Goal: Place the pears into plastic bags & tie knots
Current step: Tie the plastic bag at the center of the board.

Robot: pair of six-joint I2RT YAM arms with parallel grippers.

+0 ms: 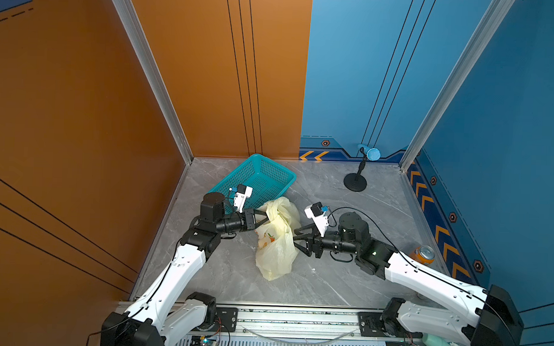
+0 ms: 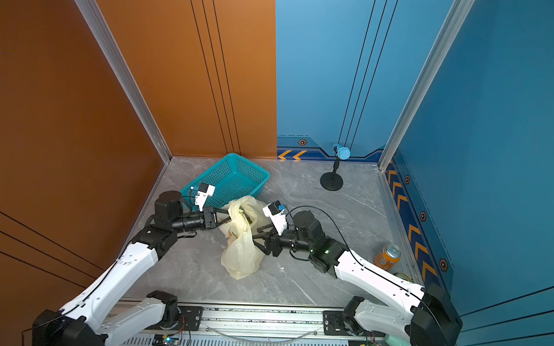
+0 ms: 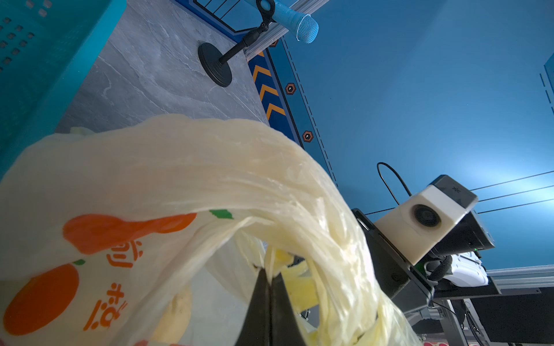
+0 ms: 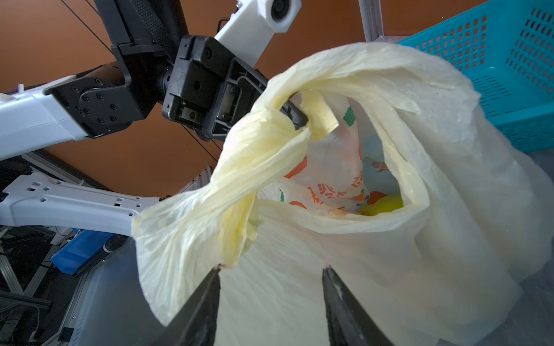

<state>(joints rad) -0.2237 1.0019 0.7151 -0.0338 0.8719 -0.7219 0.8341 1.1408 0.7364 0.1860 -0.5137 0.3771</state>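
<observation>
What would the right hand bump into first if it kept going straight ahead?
Probably the plastic bag. The right hand is open and points straight at it, with the bag's twisted handle just past one fingertip. The left hand, pinching the bag, seems farther behind.

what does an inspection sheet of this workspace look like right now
surface: grey marble-look table; one small white speck beside the bag
job's things: pale-yellow bag mid-table, handles twisted together, mouth open; yellow-green pear visible inside
clutter: teal basket, microphone on a stand, orange can
grippers: left gripper shut on a bag handle; right gripper open, tips at the bag
cables: black cable loops from the right wrist camera
surroundings: orange wall, blue wall, aluminium frame posts
</observation>
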